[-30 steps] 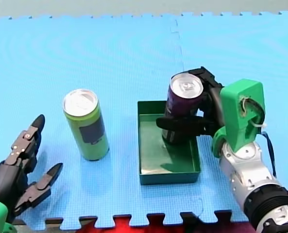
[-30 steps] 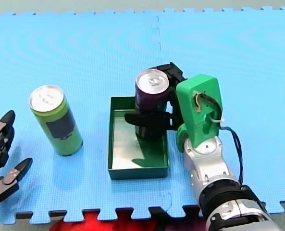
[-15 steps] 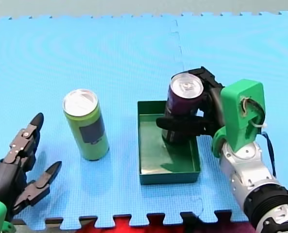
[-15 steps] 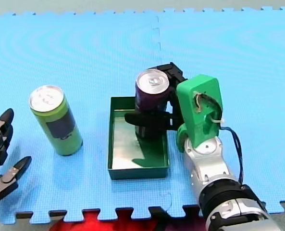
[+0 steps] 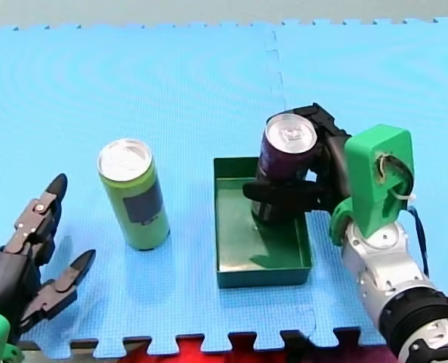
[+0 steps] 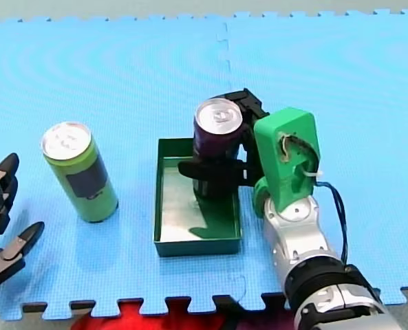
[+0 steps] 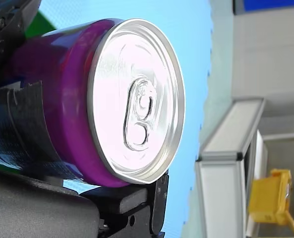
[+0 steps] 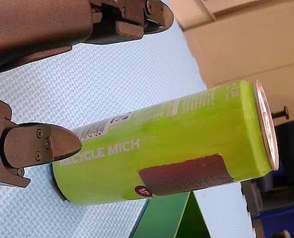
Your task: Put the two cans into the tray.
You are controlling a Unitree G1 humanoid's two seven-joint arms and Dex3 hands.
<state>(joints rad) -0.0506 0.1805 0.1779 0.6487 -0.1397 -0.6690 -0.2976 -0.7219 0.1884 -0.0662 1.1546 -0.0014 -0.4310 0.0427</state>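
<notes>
At far right of tray (image 5: pixel 263 276), right hand (image 5: pixel 320 180) fingers wrapped round upright purple can (image 5: pixel 282 160); base contact unclear; lower until seated flat, then release; green can (image 5: pixel 137 198) stands on mat left of tray; left hand (image 5: pixel 29 266) empty, near left

Two cans: one purple can (image 5: pixel 288 170), gripped at the tray's 1 o'clock corner, and one green can (image 5: pixel 134 194), standing on the mat at the tray's 9 o'clock.

One tray (image 5: pixel 231 265), green and rectangular.

Two robot hands: the right hand (image 5: pixel 314 189) closes around the purple can from its 3 o'clock side, and the left hand (image 5: pixel 27 265) sits at 7 o'clock of the green can, holding nothing.

The blue foam mat (image 5: pixel 133 91) shows two tiles, joined by one toothed seam running toward 12 o'clock.

One yellow item (image 7: pixel 273 201) lies in the first wrist view's background, perhaps a bin; it is too blurred to name.
</notes>
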